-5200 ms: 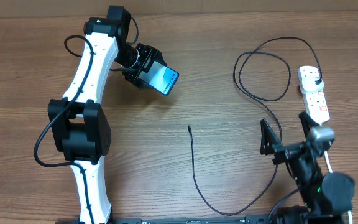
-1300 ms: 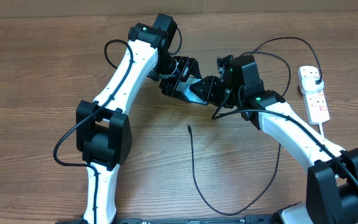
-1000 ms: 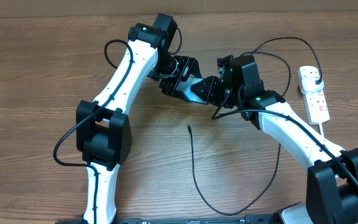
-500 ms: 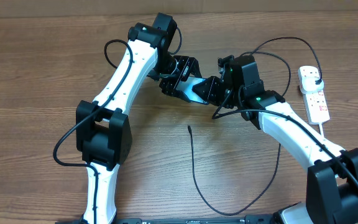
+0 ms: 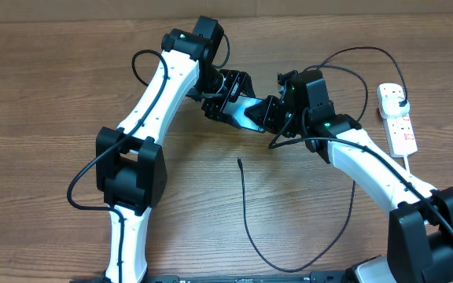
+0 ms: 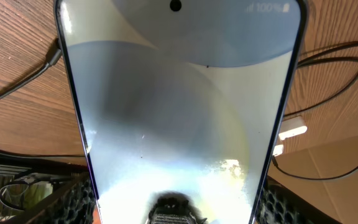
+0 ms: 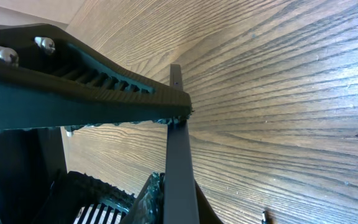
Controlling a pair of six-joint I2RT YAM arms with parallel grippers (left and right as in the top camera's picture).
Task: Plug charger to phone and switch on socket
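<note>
Right wrist: right fingers (image 7: 73, 81) pinch phone (image 7: 180, 177) edge; left wrist: left fingers (image 6: 273, 203) clamp its sides

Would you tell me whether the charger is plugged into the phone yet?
Not plugged in. The charger lies loose on the table, its tip apart from the phone.

place: lab test bench | cue: two robot arms (image 5: 152, 94) — wooden table (image 5: 38, 102)
</note>
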